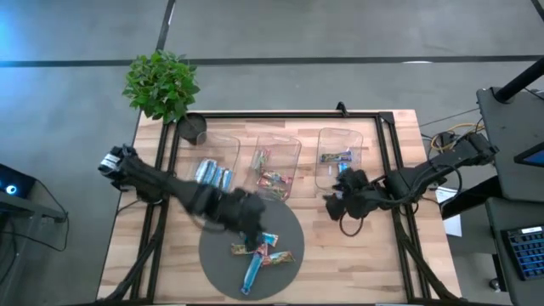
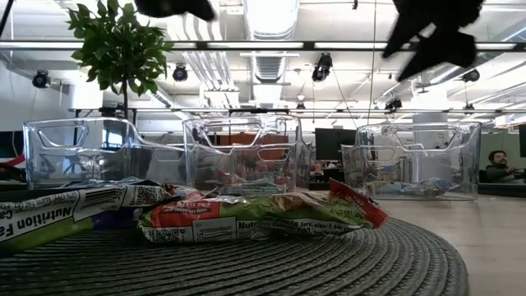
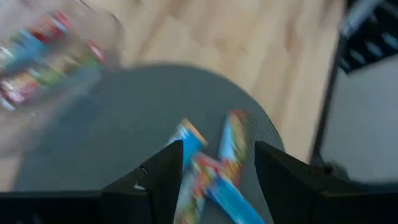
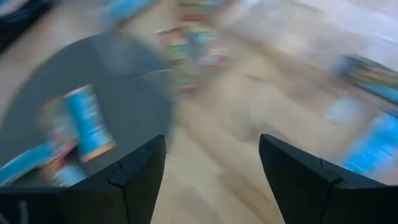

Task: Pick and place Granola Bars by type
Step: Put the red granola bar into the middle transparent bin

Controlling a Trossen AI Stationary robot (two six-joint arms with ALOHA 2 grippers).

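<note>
Several granola bars lie in a small heap on the round grey mat (image 1: 223,255): light blue ones (image 1: 253,272) and multicoloured ones (image 1: 280,257). My left gripper (image 1: 257,228) hovers open above the mat's far part, and the heap (image 3: 211,168) shows between and beyond its fingers. My right gripper (image 1: 333,204) hangs open over bare wood, right of the mat and in front of the right bin. Light blue bars (image 1: 212,176) lie in the left bin, multicoloured ones (image 1: 272,178) in the middle bin, and darker ones (image 1: 336,156) in the right bin.
Three clear plastic bins (image 1: 276,149) stand in a row along the table's far side. A potted plant (image 1: 161,85) stands at the far left corner. A black frame (image 1: 387,153) runs around the work area. Bare wood lies left and right of the mat.
</note>
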